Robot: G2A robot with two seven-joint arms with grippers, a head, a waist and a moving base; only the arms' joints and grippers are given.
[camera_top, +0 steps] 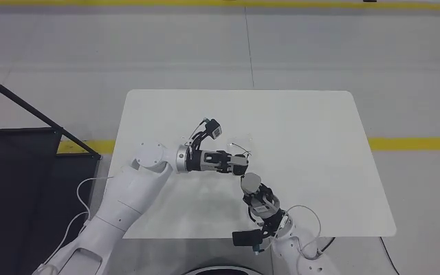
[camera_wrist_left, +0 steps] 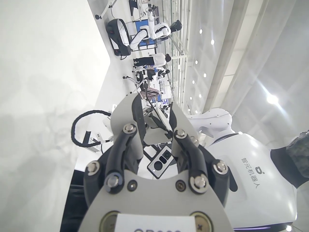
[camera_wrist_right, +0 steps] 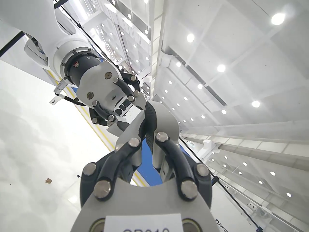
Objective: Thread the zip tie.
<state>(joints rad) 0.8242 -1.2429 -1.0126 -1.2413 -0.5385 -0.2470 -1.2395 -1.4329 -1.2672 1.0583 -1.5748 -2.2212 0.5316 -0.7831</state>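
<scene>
Left gripper [camera_wrist_left: 155,102] holds its jaws apart, and the thin black zip tie [camera_wrist_left: 157,112] runs slantwise through the gap between them. Right gripper [camera_wrist_right: 148,113], just beside it above the white table [camera_top: 309,137], is clenched on the tie farther along.

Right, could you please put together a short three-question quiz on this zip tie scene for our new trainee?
1. True or false: the right gripper has its fingers spread wide apart.
2. In the top view, where do the left gripper and the right gripper come close together? A) over the middle area of the table B) at the table's far corner C) beyond the table's edge
3. Fill in: the thin zip tie by the two grippers is ___ in colour.
Key: 1 false, the fingers are closed together; 2 A; 3 black.
</scene>
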